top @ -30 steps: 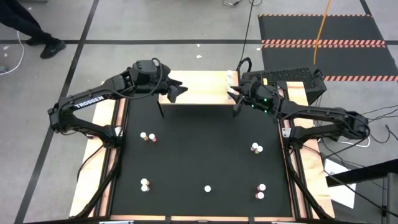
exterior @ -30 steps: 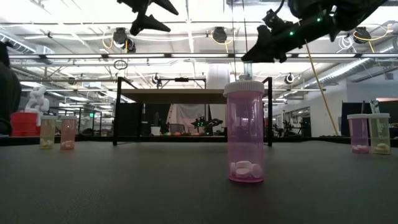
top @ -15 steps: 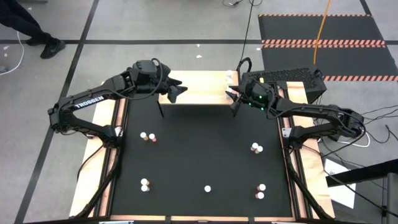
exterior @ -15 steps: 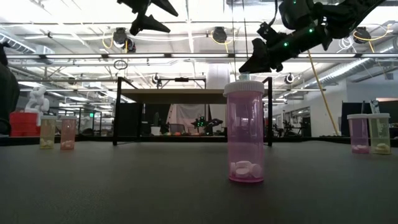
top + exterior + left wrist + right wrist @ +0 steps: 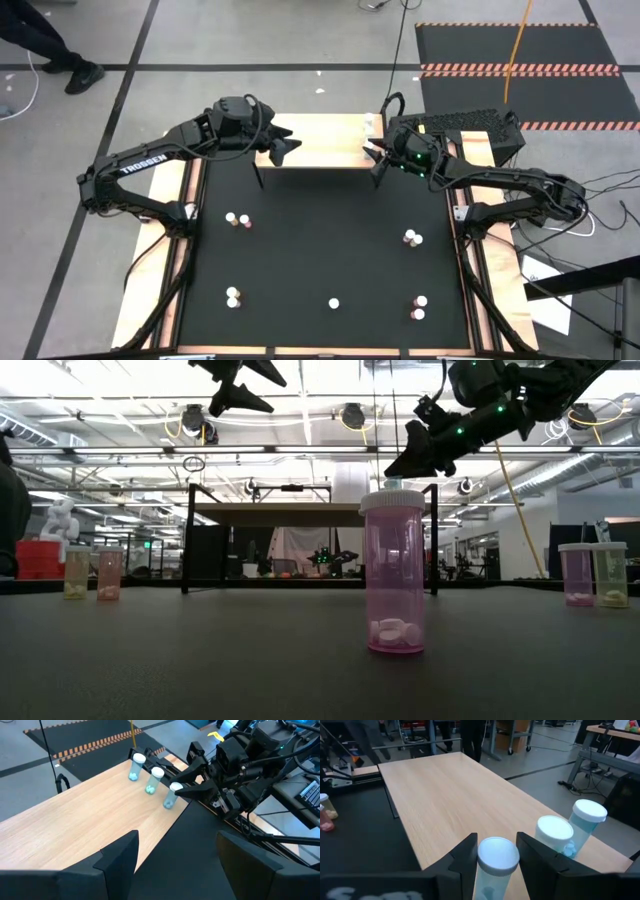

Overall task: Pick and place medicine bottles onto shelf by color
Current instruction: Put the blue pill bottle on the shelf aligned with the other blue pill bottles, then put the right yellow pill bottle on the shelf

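Note:
The shelf (image 5: 320,140) is a tan board at the mat's far edge. Two blue medicine bottles (image 5: 136,766) (image 5: 155,779) with white caps stand at its right end. Beside them is a third blue bottle (image 5: 495,862), and my right gripper (image 5: 374,157) is shut on it. My left gripper (image 5: 288,143) hangs open above the shelf's left part, holding nothing. More bottles stand in pairs on the black mat (image 5: 330,230), and a single pink one (image 5: 394,572) stands near the front. My right gripper pinches the blue bottle just below its white cap (image 5: 496,854), one finger (image 5: 466,856) on each side. The fingers come nearly level from the table's right side. The bottle stays upright, its base (image 5: 168,805) at the shelf's near right corner. Whether it rests there I cannot tell.
Bottle pairs stand on the mat at the left (image 5: 237,219), right (image 5: 412,238), near left (image 5: 233,296) and near right (image 5: 419,307), with a single one (image 5: 333,303) at the near middle. The rest of the shelf top is bare wood.
My right gripper has sunk a little and moved toward the shelf's right end with the blue bottle, which stays upright. It has then held still.

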